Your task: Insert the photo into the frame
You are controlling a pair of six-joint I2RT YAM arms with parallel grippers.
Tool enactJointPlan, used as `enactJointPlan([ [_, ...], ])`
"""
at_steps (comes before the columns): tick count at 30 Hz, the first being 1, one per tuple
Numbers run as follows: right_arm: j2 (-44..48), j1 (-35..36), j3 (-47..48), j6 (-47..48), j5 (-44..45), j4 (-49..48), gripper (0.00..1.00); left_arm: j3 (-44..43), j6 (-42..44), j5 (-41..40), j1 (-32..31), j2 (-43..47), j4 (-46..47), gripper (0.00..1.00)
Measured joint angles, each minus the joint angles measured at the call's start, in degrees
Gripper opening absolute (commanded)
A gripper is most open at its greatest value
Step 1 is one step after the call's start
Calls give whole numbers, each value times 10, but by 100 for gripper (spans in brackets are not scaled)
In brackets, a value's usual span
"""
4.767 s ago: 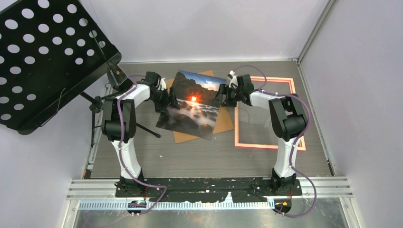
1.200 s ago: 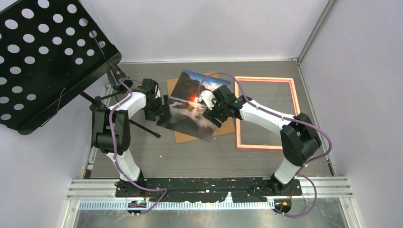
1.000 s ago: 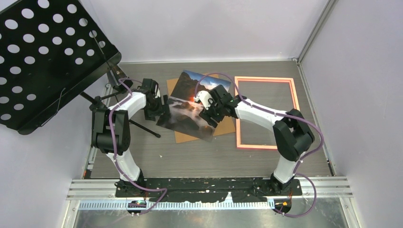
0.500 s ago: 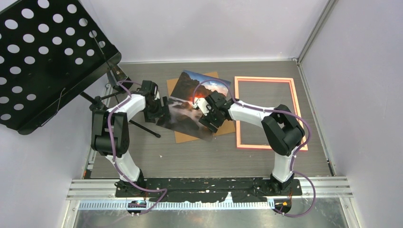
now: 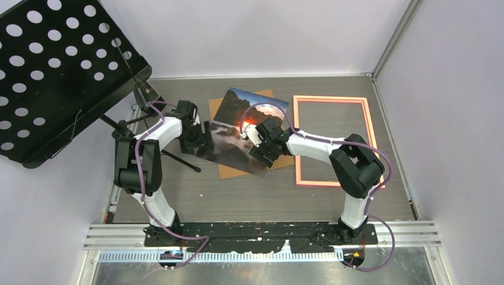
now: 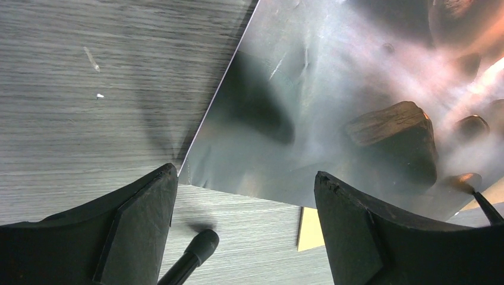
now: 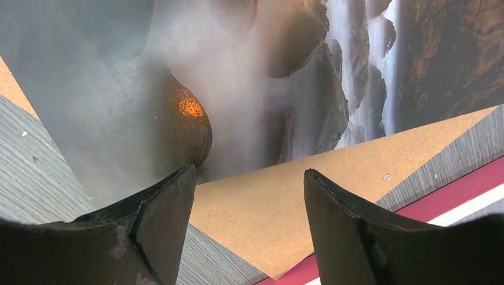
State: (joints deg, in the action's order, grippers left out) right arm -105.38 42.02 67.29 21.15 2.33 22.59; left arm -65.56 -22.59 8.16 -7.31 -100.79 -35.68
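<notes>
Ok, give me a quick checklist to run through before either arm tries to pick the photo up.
1. Left pincer open: ok, jaws wide at the photo's left edge.
2. Right pincer open: ok, over the photo's near right corner.
3. Photo held: not ok, it lies ungripped on the backing board.
4. Frame free to receive: ok, the table shows through it.
5. Photo edge raised enough to pinch: cannot tell.
</notes>
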Motion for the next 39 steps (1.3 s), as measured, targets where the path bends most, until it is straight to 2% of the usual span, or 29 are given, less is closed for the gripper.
enactJointPlan([
  [15,23,-15,-29,17,23,-11,71,-31,0,35,2,-28,-32,82],
  [26,25,-27,-32,22,22,-9,71,-43,0,64,2,-50,-39,77],
  [31,26,-41,-32,25,18,-4,71,-42,1,88,2,-51,-38,71],
  [39,31,-71,-34,30,19,8,70,-3,5,107,2,-30,-26,66],
])
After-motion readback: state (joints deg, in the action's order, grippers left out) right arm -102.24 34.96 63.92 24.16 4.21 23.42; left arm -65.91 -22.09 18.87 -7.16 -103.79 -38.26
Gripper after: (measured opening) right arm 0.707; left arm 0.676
